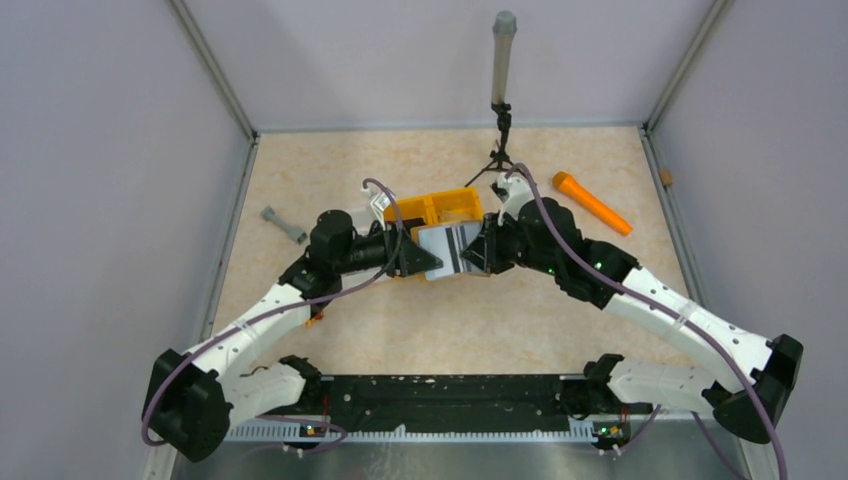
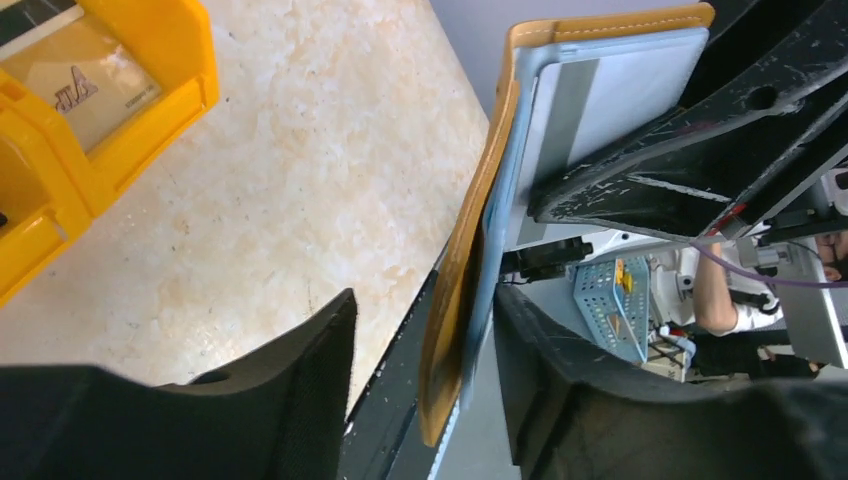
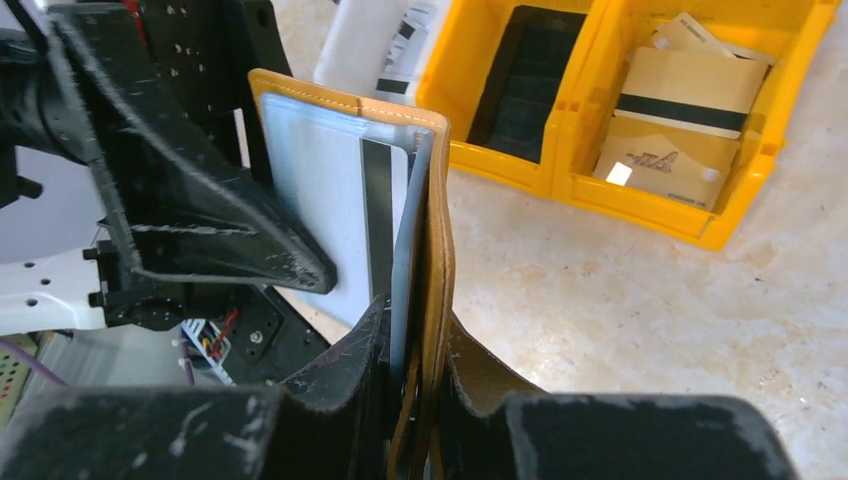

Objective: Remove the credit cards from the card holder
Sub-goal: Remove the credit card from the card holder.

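While held off the tabletop [image 3: 620,300], card holder [image 3: 437,230]: on edge, credit cards [image 3: 320,190] inside.
Right gripper [image 3: 415,330]: clamped on card holder.
Left gripper [image 2: 425,320]: part-open, straddling the opposite edge.

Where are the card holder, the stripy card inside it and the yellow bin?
card holder [image 3: 437,230], right wrist view, its tan edge.
credit card [image 3: 322,175], right wrist view, its pale face.
yellow bin [image 3: 640,212], right wrist view, its front wall.

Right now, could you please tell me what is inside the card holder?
A grey card with a dark stripe shows in the card holder; the right gripper partly covers a second card with a grey stripe beside it.
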You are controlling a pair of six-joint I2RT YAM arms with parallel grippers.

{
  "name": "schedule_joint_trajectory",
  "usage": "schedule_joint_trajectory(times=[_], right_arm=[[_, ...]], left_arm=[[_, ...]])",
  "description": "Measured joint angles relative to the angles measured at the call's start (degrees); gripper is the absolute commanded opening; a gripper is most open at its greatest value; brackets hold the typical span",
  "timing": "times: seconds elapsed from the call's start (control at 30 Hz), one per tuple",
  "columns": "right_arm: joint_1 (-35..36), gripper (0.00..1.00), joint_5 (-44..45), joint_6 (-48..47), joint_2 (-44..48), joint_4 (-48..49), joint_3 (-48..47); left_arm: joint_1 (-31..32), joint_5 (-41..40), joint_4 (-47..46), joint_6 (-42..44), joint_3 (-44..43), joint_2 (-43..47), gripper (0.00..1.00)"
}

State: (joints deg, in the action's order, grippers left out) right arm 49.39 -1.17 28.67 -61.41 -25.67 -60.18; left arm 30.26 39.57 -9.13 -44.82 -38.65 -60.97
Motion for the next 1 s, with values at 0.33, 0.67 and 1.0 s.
schedule_joint_trajectory(times=[0.33,0.67,1.0], right_arm=[[-0.02,0.39,-2.25,1.92,3.65,3.08,5.05],[-0.04,0.68,0.48,2.58,8.41,2.10,6.29],[-0.07,0.63,6.58,1.36,12.90,-4.68,6.03]], left_arm=[[-2.05,6.08,-7.72,-4.68,5.18,1.46,0.06],[-3.19,8.50,-12.76,-8.15,7.41,3.28,0.00],[-3.39,7.30,-10.47,-7.48,7.74,5.05,0.02]])
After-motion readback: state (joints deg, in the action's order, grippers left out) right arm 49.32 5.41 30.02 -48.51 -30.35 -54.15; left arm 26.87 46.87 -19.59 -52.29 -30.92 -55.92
